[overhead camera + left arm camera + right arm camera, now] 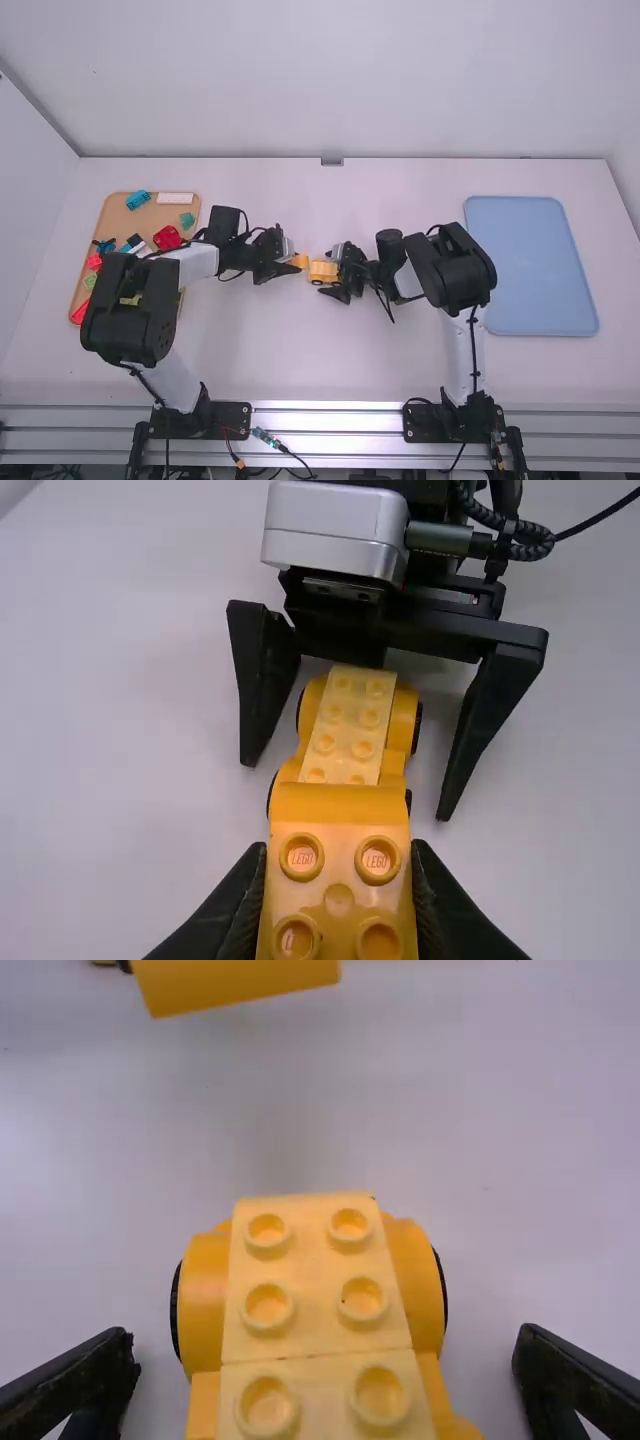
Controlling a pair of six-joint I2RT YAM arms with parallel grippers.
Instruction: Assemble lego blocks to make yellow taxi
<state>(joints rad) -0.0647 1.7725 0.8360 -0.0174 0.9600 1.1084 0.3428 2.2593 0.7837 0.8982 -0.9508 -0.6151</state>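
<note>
Black left fingers [440, 915] pinch a yellow block [339, 895] by its sides, probably to fit it; right fingers [75, 1385], spread, flank the yellow wheeled base [312, 1330] mid-worktop [300, 360], perhaps to steady it.

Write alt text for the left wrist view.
Left pincer grips a yellow block with round studs, up close; beyond it, the right pincer stands open astride a wheeled yellow base with pale studded top, on the white table.

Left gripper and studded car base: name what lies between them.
The yellow block clamped in the left gripper, jutting toward the studded car base; the high view shows this.
</note>
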